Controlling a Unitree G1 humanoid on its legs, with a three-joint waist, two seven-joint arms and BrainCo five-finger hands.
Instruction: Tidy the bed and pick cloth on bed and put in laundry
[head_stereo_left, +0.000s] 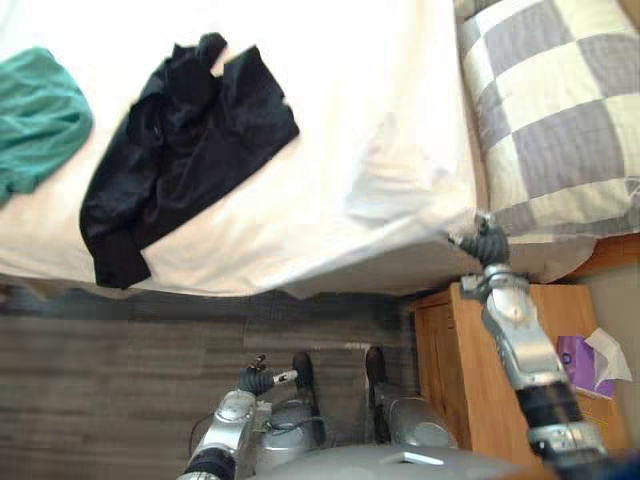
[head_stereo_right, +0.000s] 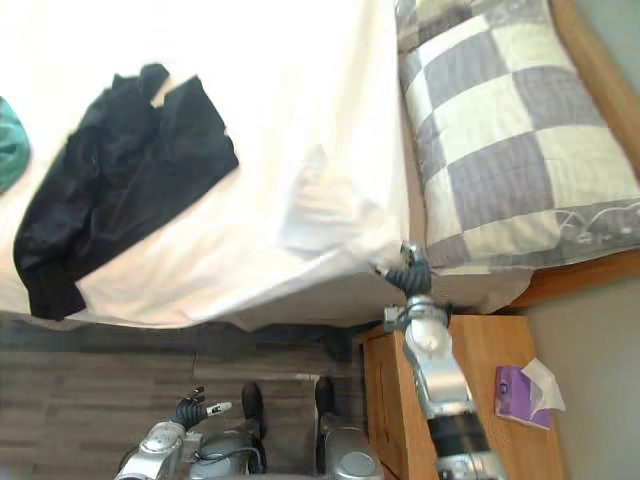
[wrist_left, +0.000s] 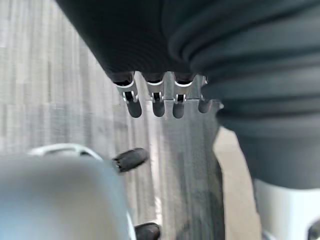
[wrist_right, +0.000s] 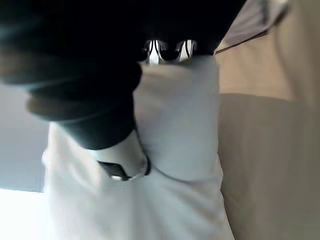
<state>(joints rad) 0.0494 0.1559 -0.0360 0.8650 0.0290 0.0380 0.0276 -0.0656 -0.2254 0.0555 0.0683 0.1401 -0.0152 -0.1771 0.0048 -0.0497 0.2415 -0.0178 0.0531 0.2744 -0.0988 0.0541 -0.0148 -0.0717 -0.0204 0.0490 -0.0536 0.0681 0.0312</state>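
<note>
The right hand (head_stereo_left: 487, 243) pinches the corner of the white sheet (head_stereo_left: 380, 150), beside a checked pillow (head_stereo_left: 560, 120) and above a wooden nightstand (head_stereo_left: 470, 400). A black cloth (head_stereo_left: 180, 150) and a green cloth (head_stereo_left: 35, 120) lie on the sheet. The left hand (head_stereo_left: 258, 380) hangs open, low over the floor (head_stereo_left: 120, 340).

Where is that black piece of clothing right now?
In both eye views, the black garment lies crumpled on the white sheet, left of the bed's middle, between the green cloth further left and the checked pillow on the right.
</note>
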